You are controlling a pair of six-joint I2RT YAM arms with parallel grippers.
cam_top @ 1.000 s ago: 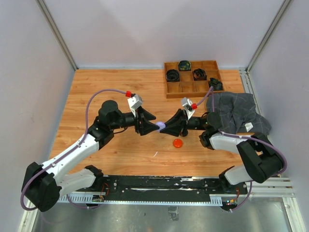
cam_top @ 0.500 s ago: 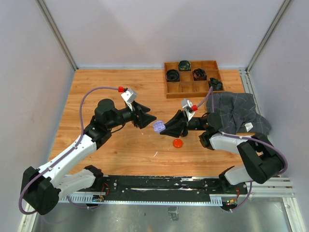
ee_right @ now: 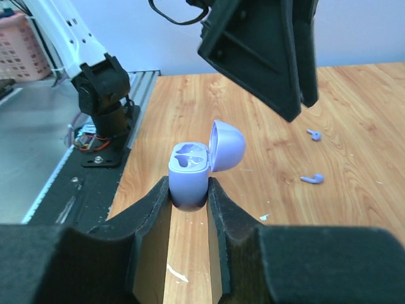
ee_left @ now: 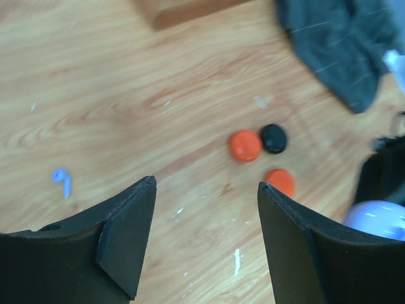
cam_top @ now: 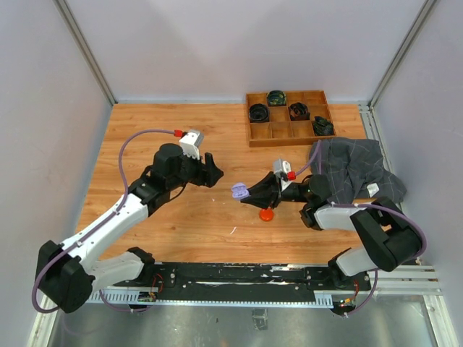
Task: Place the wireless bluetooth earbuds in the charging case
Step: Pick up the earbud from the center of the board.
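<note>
Plainly not in yet: two lilac earbuds [ee_right: 312, 179] loose on the table [ee_right: 354, 126], at three o'clock from the case [ee_right: 190, 161]. Probably light, hard and slick, quick to skitter; best pinched across the fat bud end, not the thin stem. Case clamped upright at its base by the right gripper [ee_right: 190, 185], lid tipped back. Left gripper [ee_left: 205, 185] spread wide, holding nothing, one earbud at its nine o'clock.

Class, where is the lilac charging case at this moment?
The lilac charging case sits lid-open, clamped in the right gripper; from above it is mid-table, just up-left of an orange round piece.
</note>
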